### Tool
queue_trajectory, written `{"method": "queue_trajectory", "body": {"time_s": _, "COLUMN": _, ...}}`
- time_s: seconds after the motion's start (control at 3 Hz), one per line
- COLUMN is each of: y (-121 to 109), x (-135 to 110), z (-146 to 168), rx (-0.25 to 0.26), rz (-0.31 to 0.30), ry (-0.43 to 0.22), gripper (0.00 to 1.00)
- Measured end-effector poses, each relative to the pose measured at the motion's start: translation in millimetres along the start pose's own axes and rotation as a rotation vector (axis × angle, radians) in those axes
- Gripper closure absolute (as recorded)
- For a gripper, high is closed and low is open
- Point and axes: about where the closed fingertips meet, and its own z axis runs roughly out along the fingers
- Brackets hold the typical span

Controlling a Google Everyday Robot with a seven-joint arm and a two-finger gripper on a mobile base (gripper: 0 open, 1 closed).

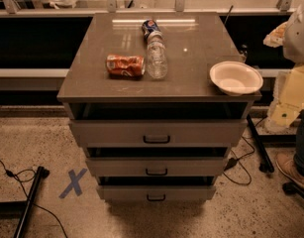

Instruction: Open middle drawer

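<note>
The grey cabinet (pixel 156 90) has three drawers stacked down its front. The middle drawer (pixel 117 166) is the second one, a flat grey front with a small dark pull handle (pixel 156 172) at its centre. A dark gap runs along its top edge, and its front sits about level with the drawers above and below. My gripper (pixel 276 35) is at the far right edge of the view, held up beside the cabinet top. It is well away from the drawer fronts and touches nothing.
On the cabinet top lie an orange can (pixel 125 65), a clear bottle (pixel 156 58), a blue can (pixel 151 27) and a white bowl (pixel 235 77). A person's leg and shoe (pixel 291 166), cables and a stand foot (pixel 259 148) are at the right. A blue tape X (pixel 73 183) marks the floor at the left.
</note>
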Motion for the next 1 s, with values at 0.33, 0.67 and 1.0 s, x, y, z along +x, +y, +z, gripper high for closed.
{"method": "queue_trajectory", "body": {"time_s": 0.33, "y": 0, "x": 0, "z": 0, "rx": 0.002, "rz": 0.000, "ry": -0.001, "gripper": 0.00}}
{"method": "queue_trajectory", "body": {"time_s": 0.67, "y": 9, "x": 5, "z": 32, "rx": 0.033, "rz": -0.033, "ry": -0.006, "gripper": 0.00}}
{"method": "queue_trajectory", "body": {"time_s": 1.0, "y": 41, "x": 25, "z": 89, "rx": 0.022, "rz": -0.108, "ry": -0.046, "gripper": 0.00}}
